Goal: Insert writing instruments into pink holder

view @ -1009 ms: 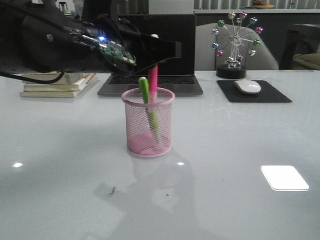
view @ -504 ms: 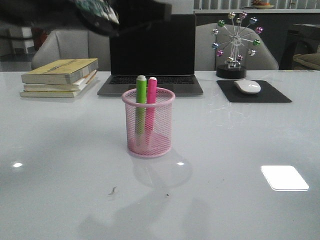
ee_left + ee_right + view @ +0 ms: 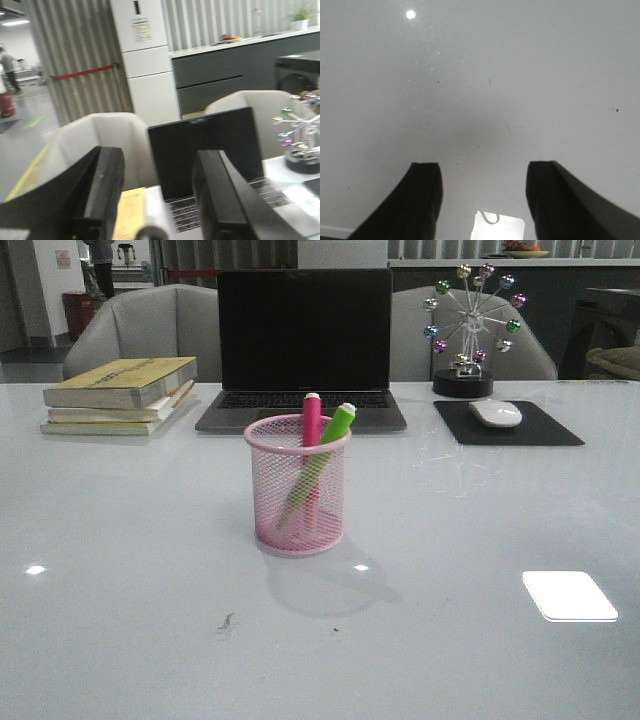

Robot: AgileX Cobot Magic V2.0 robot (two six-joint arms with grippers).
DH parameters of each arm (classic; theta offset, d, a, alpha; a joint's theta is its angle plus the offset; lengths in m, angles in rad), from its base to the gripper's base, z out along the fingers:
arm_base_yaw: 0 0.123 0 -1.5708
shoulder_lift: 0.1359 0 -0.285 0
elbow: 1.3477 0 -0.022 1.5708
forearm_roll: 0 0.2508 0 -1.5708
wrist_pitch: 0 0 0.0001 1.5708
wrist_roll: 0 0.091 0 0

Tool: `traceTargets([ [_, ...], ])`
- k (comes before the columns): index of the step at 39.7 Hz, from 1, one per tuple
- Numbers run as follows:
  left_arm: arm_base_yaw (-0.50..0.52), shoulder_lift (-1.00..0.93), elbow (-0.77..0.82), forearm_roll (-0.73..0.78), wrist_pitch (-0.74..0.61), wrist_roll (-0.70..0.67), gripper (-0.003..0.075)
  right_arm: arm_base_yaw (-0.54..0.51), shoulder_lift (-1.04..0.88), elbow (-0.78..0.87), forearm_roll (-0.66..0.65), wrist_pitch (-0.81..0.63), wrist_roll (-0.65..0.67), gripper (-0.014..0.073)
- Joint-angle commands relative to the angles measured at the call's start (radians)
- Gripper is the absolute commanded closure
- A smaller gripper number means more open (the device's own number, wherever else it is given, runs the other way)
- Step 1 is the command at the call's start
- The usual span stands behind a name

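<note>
Gone from the front view is the left arm that filled the upper left a second ago, and the green pen [image 3: 320, 458] now tips to the right instead of standing straight. Both pens sit inside the pink holder [image 3: 298, 488], which stands on the white table [image 3: 120, 540] just in front of the laptop [image 3: 303, 345]. The pink pen [image 3: 311, 425] stands close to upright at the holder's back rim, its pale tip above the rim; the green pen crosses in front of it, cap leaning on the right side of the rim. Left of the laptop lies a stack of books [image 3: 120, 395]; to its right, a mouse [image 3: 495, 413] rests on a dark pad.

The left pincer [image 3: 157, 200] is spread and empty, raised and facing the laptop. The right pincer [image 3: 482, 195] is also spread and empty, over bare table.
</note>
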Motion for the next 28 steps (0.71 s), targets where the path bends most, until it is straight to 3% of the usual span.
traceTargets([
  [1,0.076,-0.117,0.005,-0.001,-0.014,0.011,0.0367,-0.008,-0.022,-0.027,-0.006,-0.066,0.000,0.0107],
  [12,0.264,-0.319,0.204,-0.001,0.066,0.011,0.0370,-0.008,-0.022,-0.027,-0.006,-0.074,0.000,0.0107],
  [28,0.286,-0.553,0.458,-0.022,0.121,0.011,0.0370,-0.008,-0.022,-0.027,-0.006,-0.073,0.000,0.0107],
])
